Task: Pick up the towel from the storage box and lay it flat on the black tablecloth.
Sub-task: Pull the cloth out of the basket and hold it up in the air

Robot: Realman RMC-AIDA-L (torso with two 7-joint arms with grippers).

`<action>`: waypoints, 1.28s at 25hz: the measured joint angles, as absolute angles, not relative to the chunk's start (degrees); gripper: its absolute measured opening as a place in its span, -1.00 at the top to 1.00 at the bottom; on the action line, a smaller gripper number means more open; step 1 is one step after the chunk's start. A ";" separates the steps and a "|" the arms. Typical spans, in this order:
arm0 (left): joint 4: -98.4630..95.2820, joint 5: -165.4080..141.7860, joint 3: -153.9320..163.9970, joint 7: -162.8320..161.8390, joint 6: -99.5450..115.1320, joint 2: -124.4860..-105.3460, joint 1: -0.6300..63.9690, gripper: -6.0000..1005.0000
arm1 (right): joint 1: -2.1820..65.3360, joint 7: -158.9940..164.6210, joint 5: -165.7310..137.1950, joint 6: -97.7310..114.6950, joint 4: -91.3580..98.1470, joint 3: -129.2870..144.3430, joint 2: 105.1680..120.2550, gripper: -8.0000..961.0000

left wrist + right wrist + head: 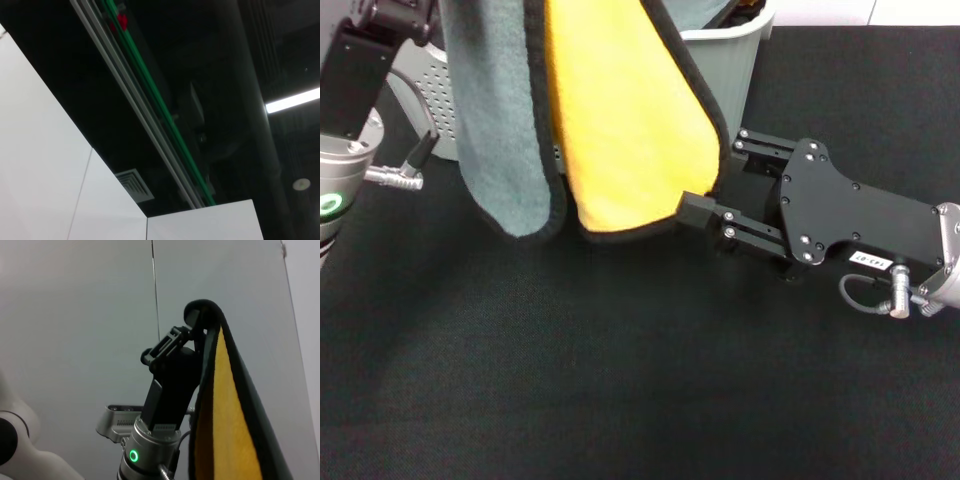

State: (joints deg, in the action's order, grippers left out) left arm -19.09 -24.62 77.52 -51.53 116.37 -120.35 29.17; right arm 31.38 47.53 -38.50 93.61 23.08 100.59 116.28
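Observation:
The towel (620, 130) hangs folded in the air in front of the storage box (725, 60), grey-green face on the left, yellow face on the right, black trim around it. Its lowest fold hangs well above the black tablecloth (620, 380). In the right wrist view my left gripper (192, 322) is shut on the towel's (220, 410) top edge, high up. In the head view the left arm shows at the upper left. My right gripper (717, 172) reaches in from the right, open, with the towel's lower right edge between its fingers.
The storage box's perforated wall (435, 100) shows behind the left arm's cable and plug (395, 177). The black tablecloth stretches wide across the front and right. The left wrist view shows only ceiling and wall panels.

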 joint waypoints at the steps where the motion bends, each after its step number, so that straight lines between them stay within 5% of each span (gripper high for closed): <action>1: -19.09 -24.57 77.49 -51.52 116.36 -120.32 29.12 0.95 | 31.18 47.53 -38.50 93.61 23.19 100.61 116.28 -0.16; 9: -18.68 -24.46 77.25 -51.37 116.28 -120.17 28.96 0.95 | 30.33 47.52 -38.46 93.95 23.34 100.19 116.28 0.36; 32: -17.66 -24.43 77.17 -51.32 116.20 -120.14 28.39 0.95 | 29.79 47.46 -38.40 94.76 23.55 99.97 116.12 0.71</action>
State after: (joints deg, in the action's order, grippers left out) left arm -17.66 -24.43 77.17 -51.32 116.20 -120.14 28.39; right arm 29.79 47.46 -38.40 94.76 23.55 99.97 116.12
